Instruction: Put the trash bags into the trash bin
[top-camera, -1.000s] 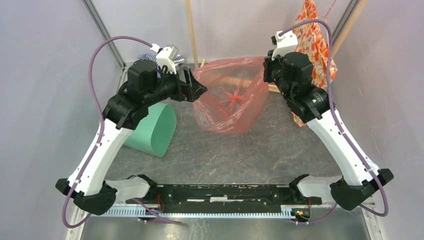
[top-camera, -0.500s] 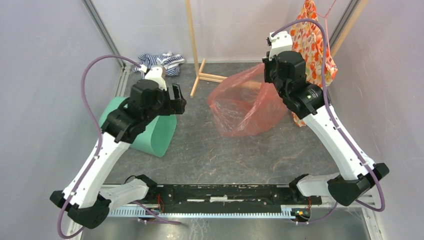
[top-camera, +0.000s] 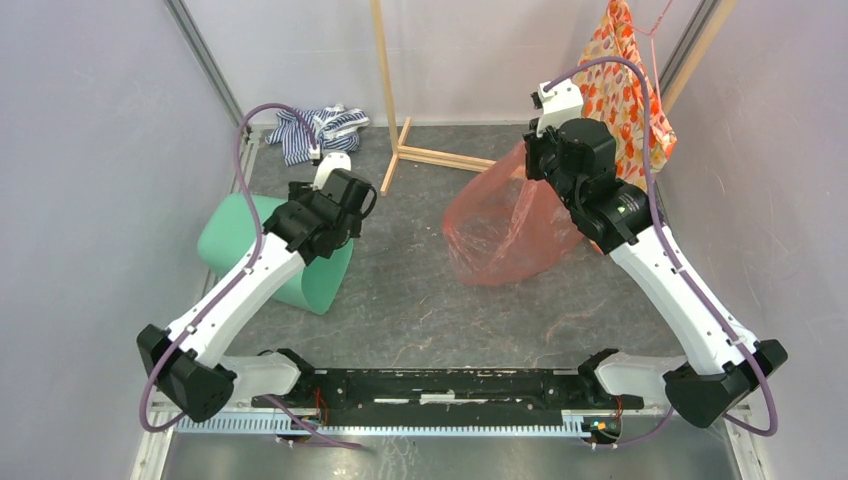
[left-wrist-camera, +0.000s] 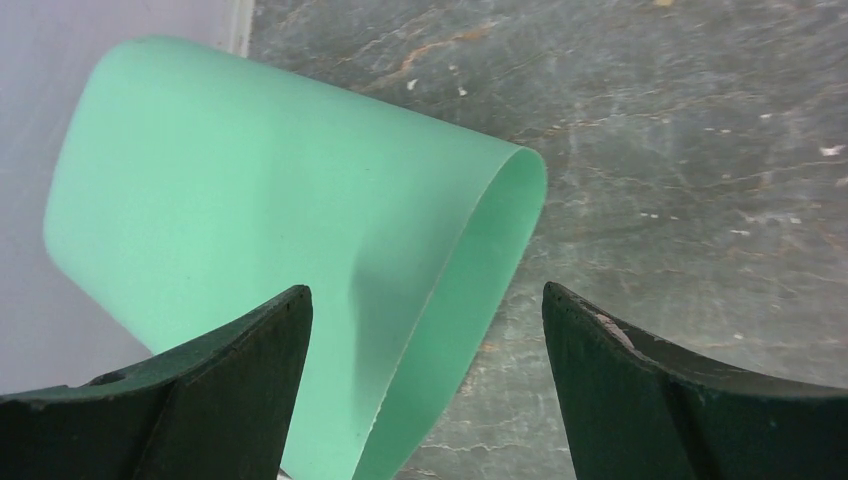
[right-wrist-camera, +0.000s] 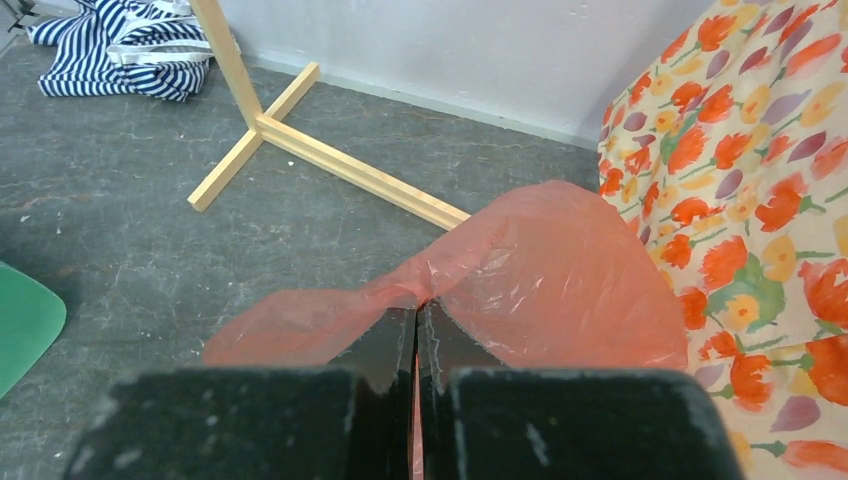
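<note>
Your left end effector (left-wrist-camera: 425, 300) is hovering with its fingers spread wide and holding nothing. It is pointing down at the trash bin (left-wrist-camera: 250, 200). The mint-green bin is lying on its side at the left of the tabletop (top-camera: 420, 290), close to the left wall, and its open mouth is facing the middle of the tabletop. In the left wrist view the rim of that mouth is showing between the two spread fingers, with the bin below them and not touching either one.

Your right end effector (right-wrist-camera: 416, 310) is pressing its fingers together on a fold at the top of the trash bag (right-wrist-camera: 560, 270). The thin red-orange bag is hanging from that pinch, ballooning downward over the right side of the tabletop. From the pictures you cannot tell whether its lower edge is resting on the surface. The bag is sitting well apart from the bin and wholly outside it.

A floral cloth (top-camera: 625, 80) is hanging just behind the right arm. A wooden stand (top-camera: 400, 150) and a striped cloth (top-camera: 318, 128) are lying at the far side.
</note>
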